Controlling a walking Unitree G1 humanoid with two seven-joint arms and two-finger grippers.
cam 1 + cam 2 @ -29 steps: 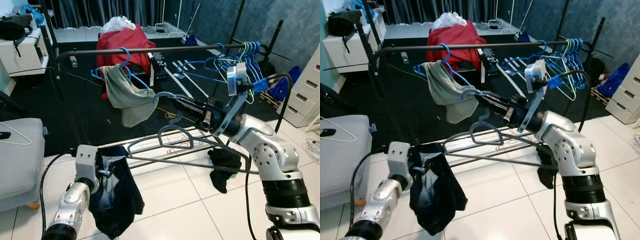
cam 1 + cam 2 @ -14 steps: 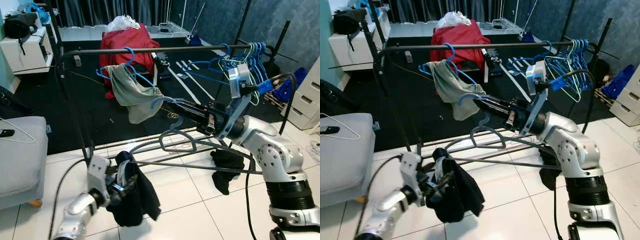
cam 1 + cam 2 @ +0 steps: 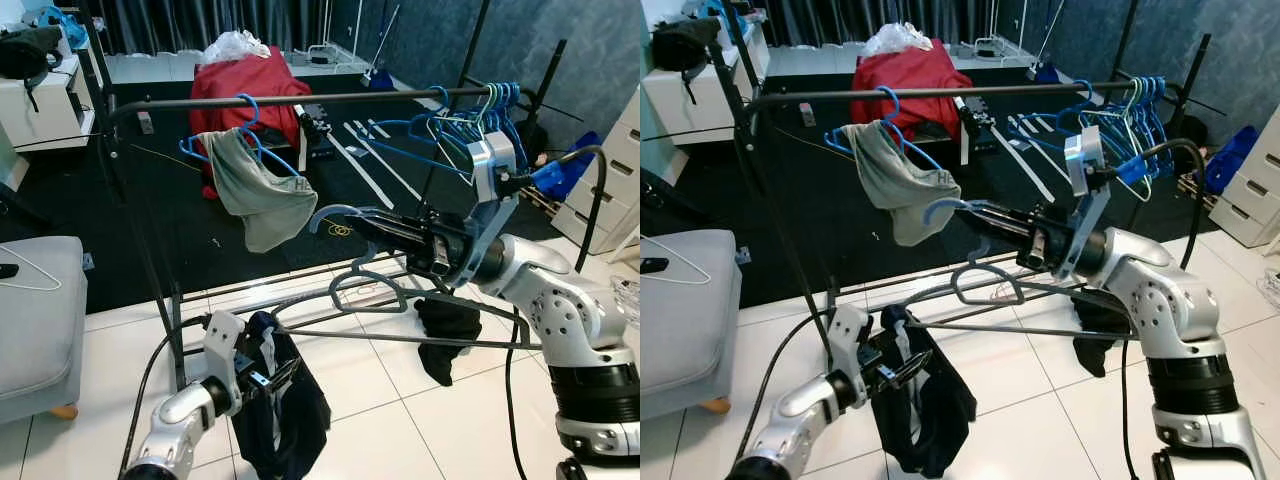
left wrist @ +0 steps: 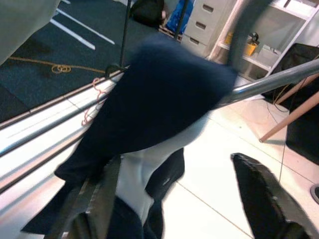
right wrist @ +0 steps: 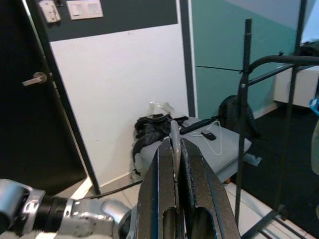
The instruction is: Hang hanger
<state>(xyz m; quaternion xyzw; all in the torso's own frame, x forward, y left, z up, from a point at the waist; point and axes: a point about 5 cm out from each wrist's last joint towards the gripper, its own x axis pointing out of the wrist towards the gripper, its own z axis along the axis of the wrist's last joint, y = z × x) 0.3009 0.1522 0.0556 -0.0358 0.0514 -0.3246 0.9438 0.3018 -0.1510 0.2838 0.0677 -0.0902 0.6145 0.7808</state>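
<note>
1. The left gripper (image 3: 268, 372) is low and nearest, over the white tile floor (image 3: 380, 420). A dark navy garment (image 3: 285, 420) with a white lining hangs beside its fingers, on the left end of the right gripper's hanger; in the left wrist view the two fingers (image 4: 259, 194) stand apart with the cloth behind one of them.
2. The right gripper (image 3: 365, 226) reaches out level from the silver right arm, fingers pressed together on the neck of a grey-blue hanger (image 3: 368, 288). The hanger's body dangles below the fingers, and its hook (image 3: 335, 212) curls up past their tips, short of the rail.
3. A black cloth (image 3: 447, 335) lies on the floor by the rack's base bars.
4. Beyond, the black clothes rail (image 3: 300, 98) carries a grey garment (image 3: 255, 190) on a blue hanger, and a cluster of empty blue hangers (image 3: 480, 115) towards its right end.
5. Farthest back, a red cloth (image 3: 245, 85) is heaped on the dark carpet.
</note>
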